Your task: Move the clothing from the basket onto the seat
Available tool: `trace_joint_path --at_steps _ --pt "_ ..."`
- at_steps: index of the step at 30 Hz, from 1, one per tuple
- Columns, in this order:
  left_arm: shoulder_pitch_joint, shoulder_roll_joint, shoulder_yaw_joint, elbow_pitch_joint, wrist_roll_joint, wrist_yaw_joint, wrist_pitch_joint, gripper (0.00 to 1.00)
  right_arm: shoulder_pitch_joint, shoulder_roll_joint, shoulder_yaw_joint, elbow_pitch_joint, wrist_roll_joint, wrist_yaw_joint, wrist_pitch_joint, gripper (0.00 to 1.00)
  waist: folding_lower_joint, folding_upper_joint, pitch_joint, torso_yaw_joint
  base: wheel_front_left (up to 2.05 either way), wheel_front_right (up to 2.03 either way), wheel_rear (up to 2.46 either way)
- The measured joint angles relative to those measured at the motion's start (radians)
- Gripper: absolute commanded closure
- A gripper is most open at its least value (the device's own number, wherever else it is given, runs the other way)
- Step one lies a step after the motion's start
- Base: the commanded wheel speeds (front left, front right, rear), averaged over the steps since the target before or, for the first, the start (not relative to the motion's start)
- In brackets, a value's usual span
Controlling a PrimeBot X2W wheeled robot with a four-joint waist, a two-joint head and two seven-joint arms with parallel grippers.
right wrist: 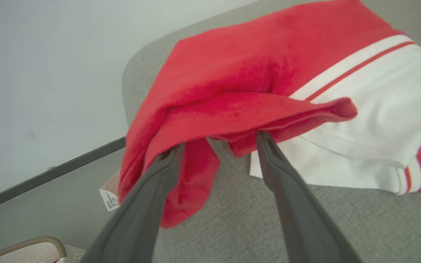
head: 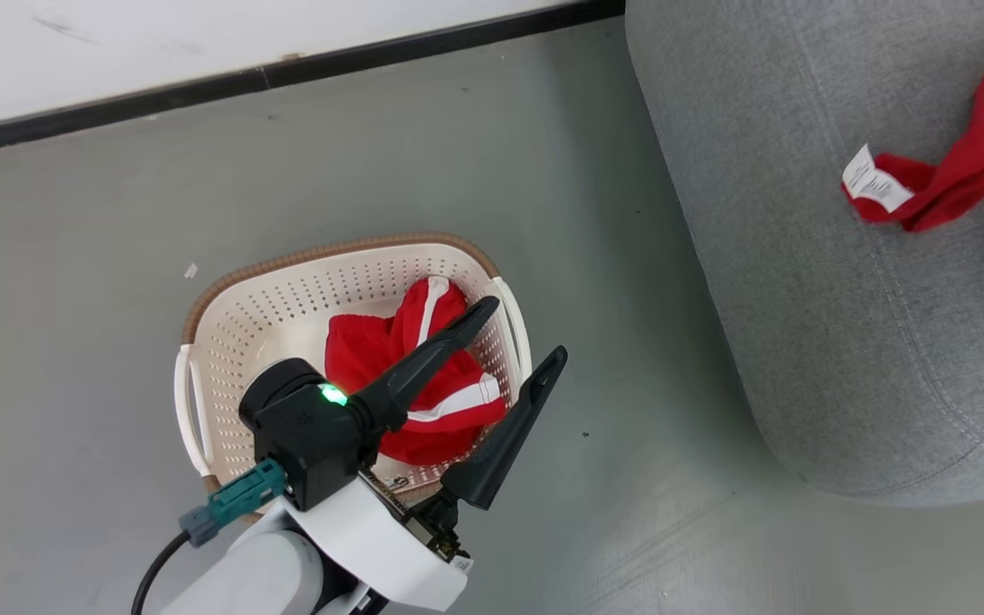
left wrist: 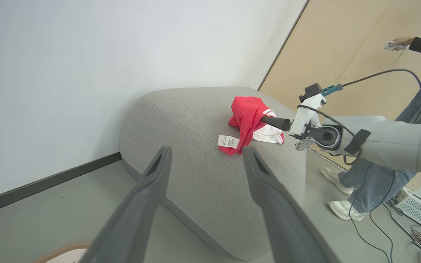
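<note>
The cream basket (head: 330,252) stands on the floor with a crumpled red garment with white stripes (head: 372,350) inside. My left gripper (head: 522,335) hovers open over the basket's right side, nothing between its fingers; it points toward the sofa (left wrist: 196,146). A second red garment (head: 970,162) with a white care label (head: 872,184) lies on the grey sofa (head: 799,256). My right gripper (right wrist: 220,141) is at that red and white garment (right wrist: 254,73), fingers apart, with the cloth's edge draped over the fingertips.
A white wall with a dark baseboard (head: 287,73) runs behind the basket. A person (left wrist: 375,175) stands beyond the sofa's far side, hand (left wrist: 397,44) raised with a controller. Cables and a white box (left wrist: 415,208) lie on the floor there.
</note>
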Motion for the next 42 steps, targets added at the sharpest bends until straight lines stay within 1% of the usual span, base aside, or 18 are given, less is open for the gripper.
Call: trace_joint_path --at_steps 9,14,17,20,23,24,25,27,31,35,38,42 --pt "0.005 -0.001 0.012 0.026 -0.009 -0.005 -0.038 0.0 0.144 -0.001 0.024 -0.063 0.015 0.0 -0.038 0.0 -0.0001 0.0 -0.064 -0.008 0.0 0.0 0.0" --pt "0.028 -0.002 0.017 0.044 -0.019 -0.006 -0.061 0.0 0.208 -0.022 0.022 -0.102 0.014 0.0 -0.047 0.0 0.0 0.0 -0.103 -0.012 0.0 0.0 0.0" --pt "0.043 -0.006 0.028 0.053 -0.021 -0.005 -0.077 0.0 0.239 -0.029 0.027 -0.135 -0.007 0.0 -0.047 0.0 0.0 0.0 -0.127 -0.013 0.0 0.0 0.0" --pt "0.062 -0.008 0.038 0.063 -0.023 -0.004 -0.095 0.0 0.259 -0.034 0.042 -0.179 -0.06 0.0 -0.049 0.0 0.0 0.0 -0.151 -0.013 0.0 0.0 0.0" --pt "0.083 -0.005 0.05 0.079 -0.025 0.007 -0.106 0.0 0.272 -0.03 0.042 -0.252 -0.095 0.0 -0.049 0.0 -0.0001 0.0 -0.174 -0.01 0.0 0.0 0.0" --pt "0.094 -0.003 0.061 0.092 -0.024 0.017 -0.119 0.0 0.272 -0.018 0.039 -0.305 -0.124 0.0 -0.05 0.0 0.0 0.0 -0.189 -0.006 0.0 0.0 0.0" --pt "0.099 -0.002 0.066 0.096 -0.023 0.022 -0.122 0.0 0.272 -0.007 0.035 -0.329 -0.129 0.0 -0.05 0.0 0.0 0.0 -0.196 -0.004 0.0 0.0 0.0" --pt "0.11 -0.003 0.077 0.107 -0.024 0.024 -0.132 0.0 0.275 0.013 0.042 -0.372 -0.146 0.0 -0.05 0.0 0.0 0.0 -0.209 0.003 0.0 0.0 0.0" --pt "0.141 0.005 0.11 0.14 -0.025 0.045 -0.143 0.0 0.304 0.059 0.069 -0.44 -0.173 0.0 -0.05 0.0 0.0 0.0 -0.233 0.024 0.0 0.0 0.0" --pt "0.173 0.012 0.142 0.172 -0.027 0.063 -0.153 0.0 0.337 0.105 0.108 -0.477 -0.181 0.0 -0.051 0.0 0.0 0.0 -0.253 0.051 0.0 0.0 0.0" --pt "0.195 0.024 0.169 0.201 -0.022 0.081 -0.157 0.0 0.359 0.126 0.151 -0.488 -0.189 0.0 -0.051 0.0 0.0 0.0 -0.267 0.075 0.0 0.0 0.0" --pt "0.224 0.018 0.202 0.22 -0.03 0.094 -0.167 0.0 0.392 0.146 0.192 -0.495 -0.191 0.0 -0.051 0.0 0.0 0.0 -0.285 0.109 0.0 0.0 0.0"
